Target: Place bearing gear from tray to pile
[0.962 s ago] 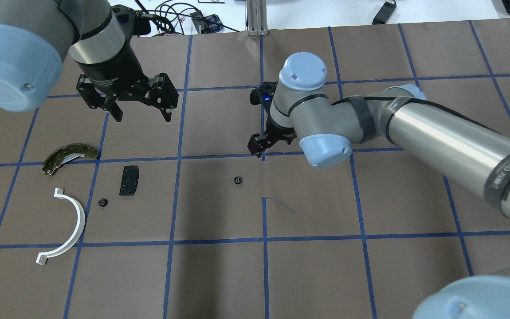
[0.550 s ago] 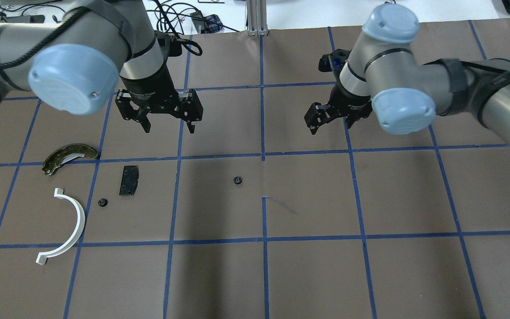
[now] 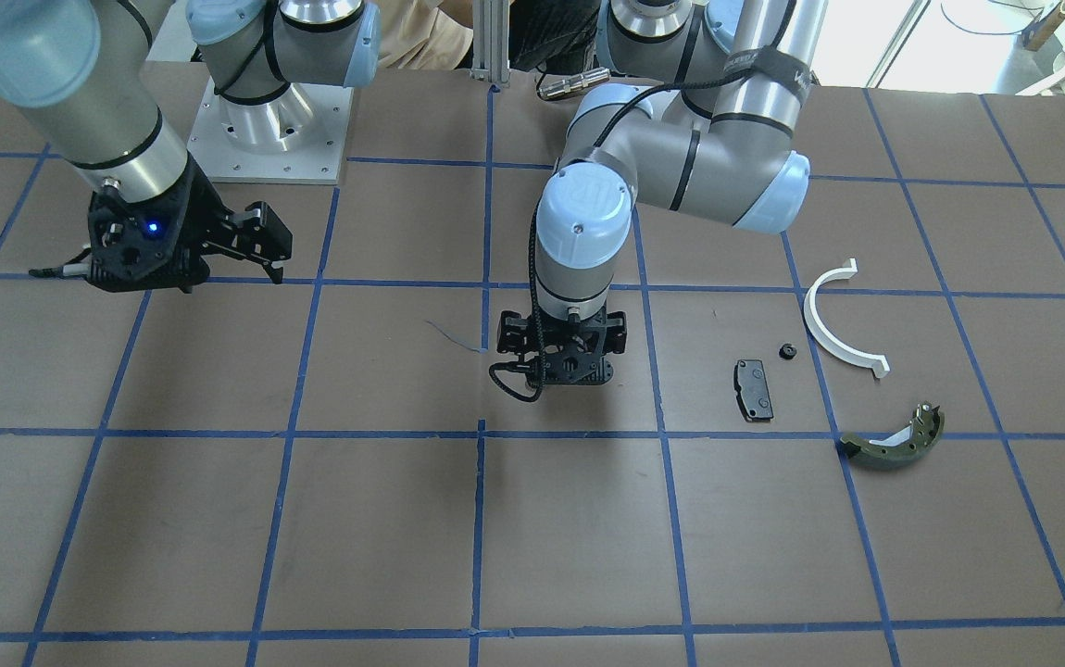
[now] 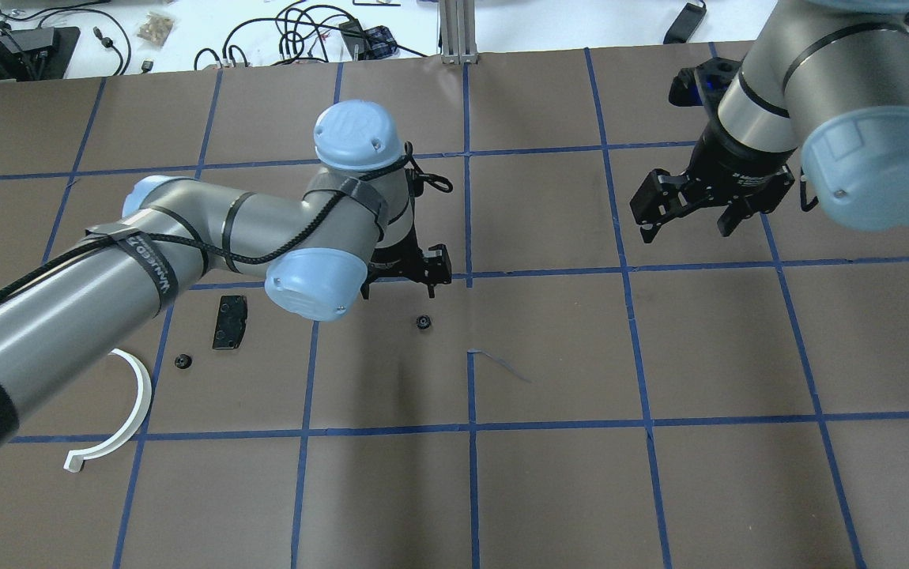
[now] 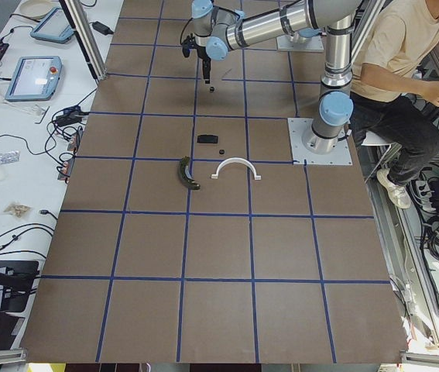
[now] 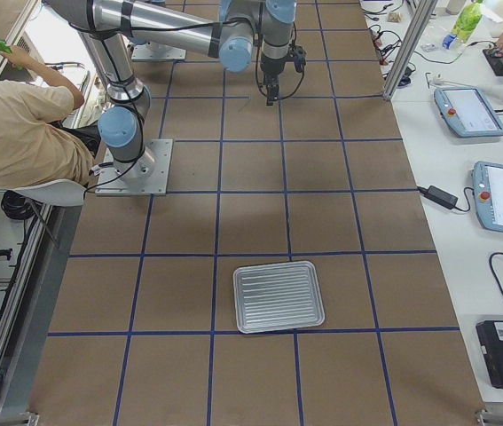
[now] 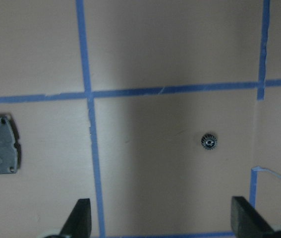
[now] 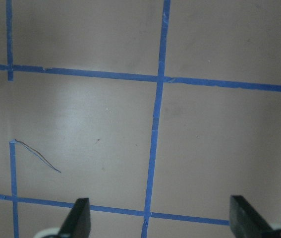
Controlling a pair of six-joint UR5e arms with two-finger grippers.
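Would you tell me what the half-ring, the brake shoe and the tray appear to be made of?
Half-ring: likely plastic, uniformly matte white.
Brake shoe: probably metal, olive-coated, with a paler inner face.
Tray: seemingly metal, perhaps aluminium, silvery with a ribbed floor.

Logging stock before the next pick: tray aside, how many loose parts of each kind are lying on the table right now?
Bearing gears: 2
Black pad: 1
White half-ring: 1
Olive-green brake shoe: 1
Total: 5
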